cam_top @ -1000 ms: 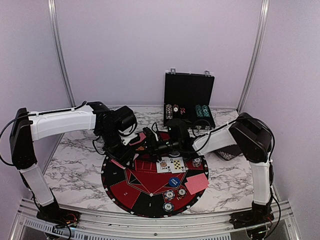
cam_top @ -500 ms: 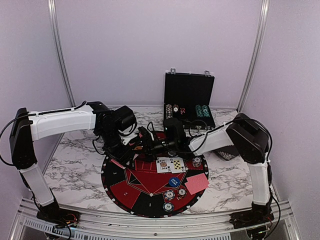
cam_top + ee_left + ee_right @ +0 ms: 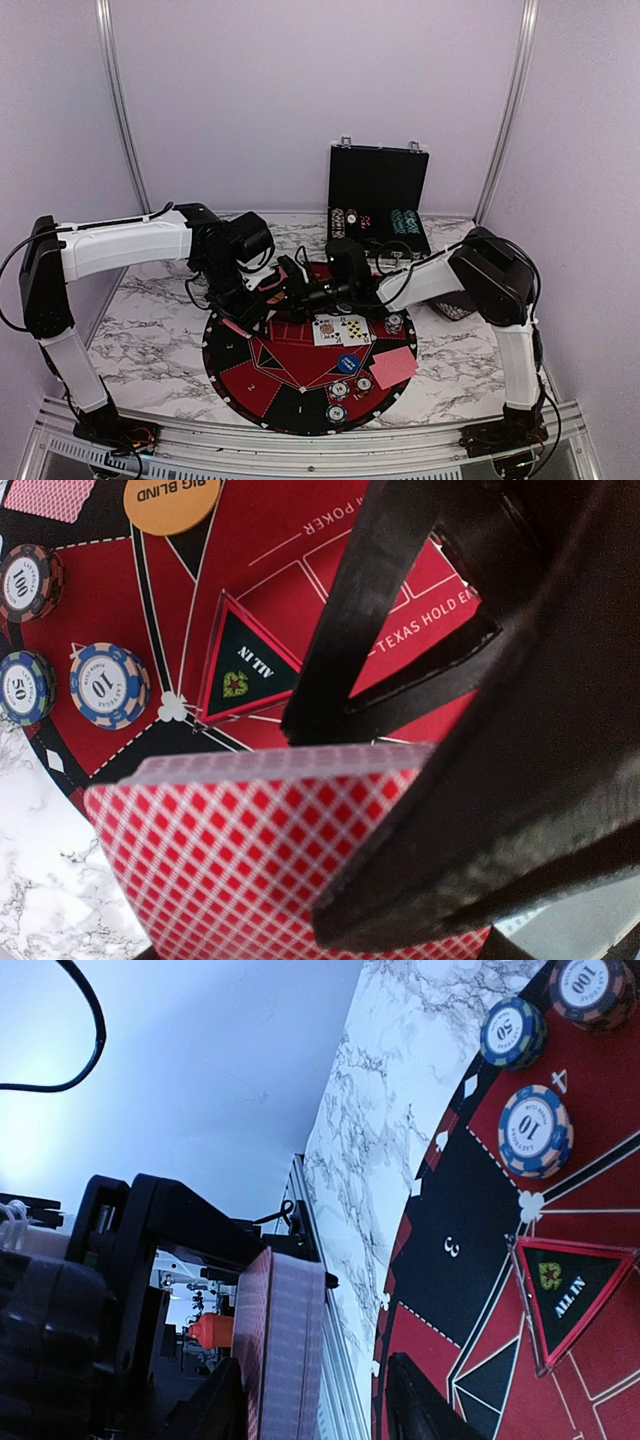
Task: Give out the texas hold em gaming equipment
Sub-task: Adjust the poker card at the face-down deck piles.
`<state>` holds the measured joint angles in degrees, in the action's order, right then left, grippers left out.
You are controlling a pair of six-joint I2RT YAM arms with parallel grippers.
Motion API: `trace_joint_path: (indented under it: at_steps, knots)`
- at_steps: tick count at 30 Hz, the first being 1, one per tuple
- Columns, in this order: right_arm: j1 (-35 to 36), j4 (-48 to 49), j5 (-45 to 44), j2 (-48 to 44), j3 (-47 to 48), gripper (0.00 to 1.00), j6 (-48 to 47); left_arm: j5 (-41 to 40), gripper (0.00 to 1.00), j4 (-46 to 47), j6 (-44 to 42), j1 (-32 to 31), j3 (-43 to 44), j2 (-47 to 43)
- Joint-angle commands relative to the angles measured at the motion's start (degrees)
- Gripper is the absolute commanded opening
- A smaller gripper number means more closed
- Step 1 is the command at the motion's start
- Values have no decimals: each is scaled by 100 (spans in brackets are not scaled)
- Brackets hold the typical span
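Top view: the left pincer (image 3: 258, 297) and right pincer (image 3: 293, 287) meet nose to nose over the far part of the mat (image 3: 262, 385). Two face-up cards (image 3: 342, 330) and a red-backed card (image 3: 393, 367) lie on the mat, with chips (image 3: 351, 386) near its front edge. Left wrist view: the left pincer is pinching the deck of red-backed cards (image 3: 250, 870), held above the ALL IN triangle (image 3: 243, 675). Right wrist view: the right pincer is spread, one finger on either side of the deck's edge — contact cannot be confirmed. Judgement: the step in hand is drawing one card off the deck. Recommended: close on the outermost card only, near a corner, and slide it parallel to the deck face while the left grip holds firm — otherwise several cards may shear off together.
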<state>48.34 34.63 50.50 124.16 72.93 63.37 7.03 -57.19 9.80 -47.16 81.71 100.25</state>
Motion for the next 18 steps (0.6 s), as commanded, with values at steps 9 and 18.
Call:
trace_joint_path:
  at_steps: [9,18]
  knots:
    - [-191,-603,-392,-406,-192,43,-471,12,49,-64,-66,-13,134,-106]
    - [-228,-563,-418,-591,-293,41,-461,8,49,-64,-49,-12,99,-102]
